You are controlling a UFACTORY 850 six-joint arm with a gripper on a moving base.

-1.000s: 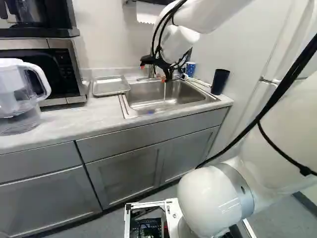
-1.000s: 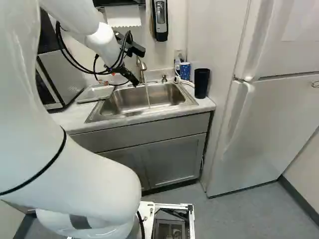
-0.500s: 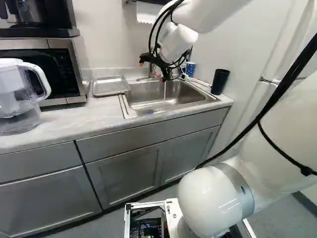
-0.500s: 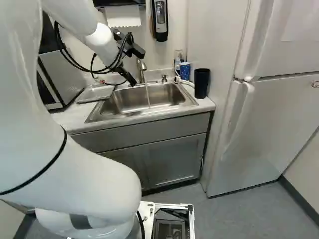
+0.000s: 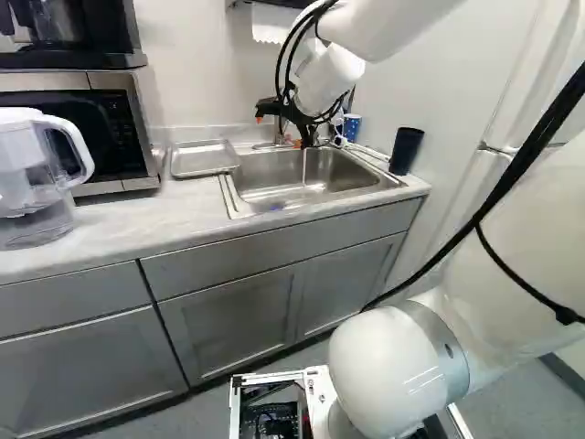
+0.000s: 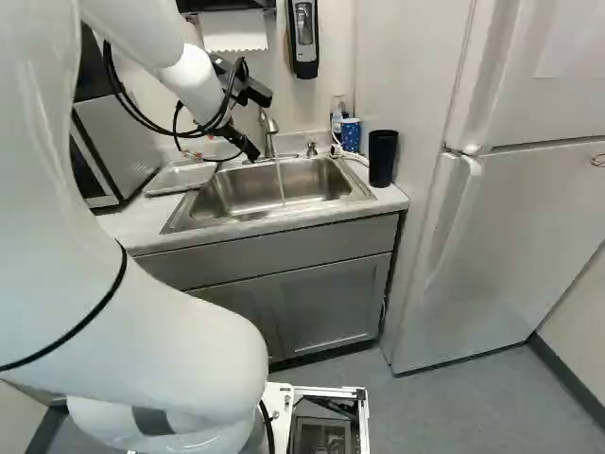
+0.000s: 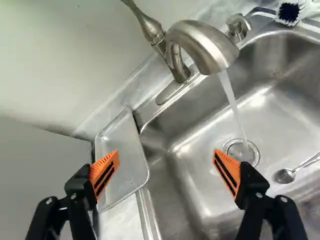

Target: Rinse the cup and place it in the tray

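Standing upright near the sink's right back corner was a blue paper-looking cup (image 6: 351,137) flecked with white; just right of it, a tall black tumbler (image 6: 382,158) rose from the counter, and I couldn't tell which one was meant for rinsing. A shallow metal tray (image 5: 203,161) lay flat just beside the left rim of the stainless sink (image 7: 195,170). Near the faucet (image 7: 200,42) hung the gripper (image 5: 281,134); the wrist view had its orange-padded fingers spread wide, one over the tray and the other over the basin near the drain (image 7: 241,151). Water (image 7: 231,97) fell between basin walls toward that drain, with a spoon (image 7: 286,175) beyond. Along the pale marbled countertop (image 5: 137,218) sat a clear, white-lidded pitcher (image 5: 35,183), then a microwave (image 5: 108,123); grey cabinets (image 5: 228,320) ran below, and a white refrigerator (image 6: 515,227) stood farthest right.
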